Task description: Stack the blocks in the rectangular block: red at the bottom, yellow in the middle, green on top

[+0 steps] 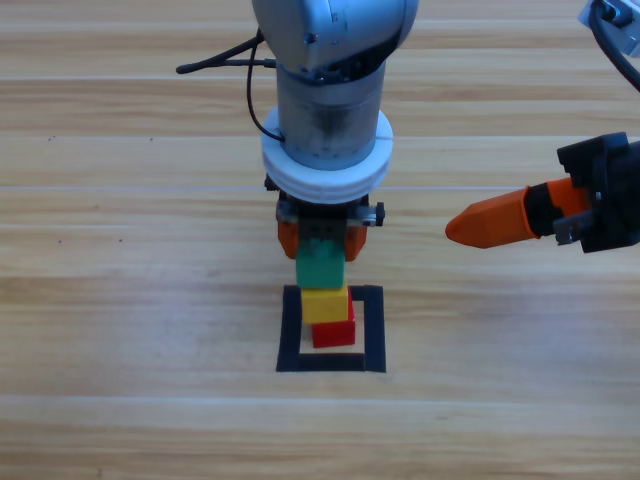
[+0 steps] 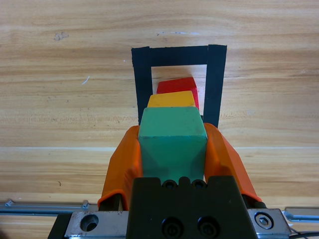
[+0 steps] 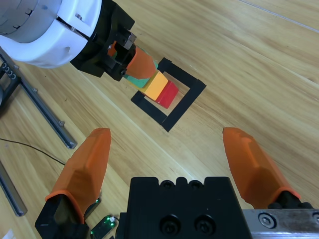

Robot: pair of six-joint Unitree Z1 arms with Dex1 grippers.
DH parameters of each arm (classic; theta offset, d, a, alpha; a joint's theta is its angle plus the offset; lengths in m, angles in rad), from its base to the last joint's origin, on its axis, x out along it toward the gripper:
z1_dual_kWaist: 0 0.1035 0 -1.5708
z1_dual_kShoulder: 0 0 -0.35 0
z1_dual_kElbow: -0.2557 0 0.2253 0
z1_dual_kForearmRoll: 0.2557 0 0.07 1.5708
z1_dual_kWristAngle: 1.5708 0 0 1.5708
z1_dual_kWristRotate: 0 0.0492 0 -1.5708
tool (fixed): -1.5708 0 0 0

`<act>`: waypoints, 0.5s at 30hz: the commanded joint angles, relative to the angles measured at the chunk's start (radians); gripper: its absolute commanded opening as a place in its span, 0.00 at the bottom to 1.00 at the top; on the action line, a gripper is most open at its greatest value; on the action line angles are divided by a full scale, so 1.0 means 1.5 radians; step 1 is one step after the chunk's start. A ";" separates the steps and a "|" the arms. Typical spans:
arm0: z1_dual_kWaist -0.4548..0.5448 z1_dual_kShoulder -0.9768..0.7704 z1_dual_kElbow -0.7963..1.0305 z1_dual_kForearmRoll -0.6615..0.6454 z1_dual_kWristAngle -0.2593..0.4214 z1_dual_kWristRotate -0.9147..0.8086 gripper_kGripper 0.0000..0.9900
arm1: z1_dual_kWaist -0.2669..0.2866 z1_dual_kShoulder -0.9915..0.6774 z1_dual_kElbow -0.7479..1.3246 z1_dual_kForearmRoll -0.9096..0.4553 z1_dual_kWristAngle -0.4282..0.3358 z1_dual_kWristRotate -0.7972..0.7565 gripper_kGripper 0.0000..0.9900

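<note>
At the centre of the high view, the left tool (image 1: 320, 240) is clamped on the green cube (image 1: 321, 264), which sits atop the yellow cube (image 1: 325, 304) and red cube (image 1: 334, 332) inside the black tape frame (image 1: 290, 330) on the tabletop (image 1: 120, 300). The right tool (image 1: 480, 225) waits at right edge, jaws spread wide, empty.

1. Supporting surface: wooden table (image 1: 120, 200), with light planks whose grain runs across the high view.
2. Black tape frame (image 1: 290, 330), the rectangular block, lies flat on the table with bare wood showing inside it.
3. Red cube (image 1: 335, 333) sits on the wood inside the frame, its bottom edge apart from the lower tape strip.
4. The red cube carries further cubes above it; these do not touch the table.
5. Metal rails (image 3: 47, 117) lie on the table beside the frame, seen in the right wrist view.
</note>
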 commanded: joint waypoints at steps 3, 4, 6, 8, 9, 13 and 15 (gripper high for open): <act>-0.022 0.046 -0.012 0.004 0.007 -0.001 0.03 | -0.017 -0.015 0.022 -0.010 0.012 -0.002 1.00; -0.022 0.047 -0.013 0.004 0.008 -0.001 0.03 | -0.017 -0.015 0.022 -0.011 0.012 -0.002 1.00; -0.022 0.047 -0.014 0.004 0.008 -0.001 0.03 | -0.017 -0.015 0.023 -0.013 0.012 -0.002 1.00; -0.022 0.048 -0.015 0.004 0.008 -0.001 0.03 | -0.017 -0.015 0.024 -0.013 0.012 -0.002 1.00; -0.022 0.049 -0.015 0.004 0.008 -0.001 0.03 | -0.017 -0.015 0.024 -0.014 0.012 -0.002 1.00; -0.022 0.054 -0.015 0.004 0.008 -0.001 0.03 | -0.017 -0.015 0.024 -0.015 0.012 -0.002 1.00; -0.022 0.055 -0.015 0.004 0.008 -0.001 0.03 | -0.017 -0.015 0.025 -0.015 0.012 -0.002 1.00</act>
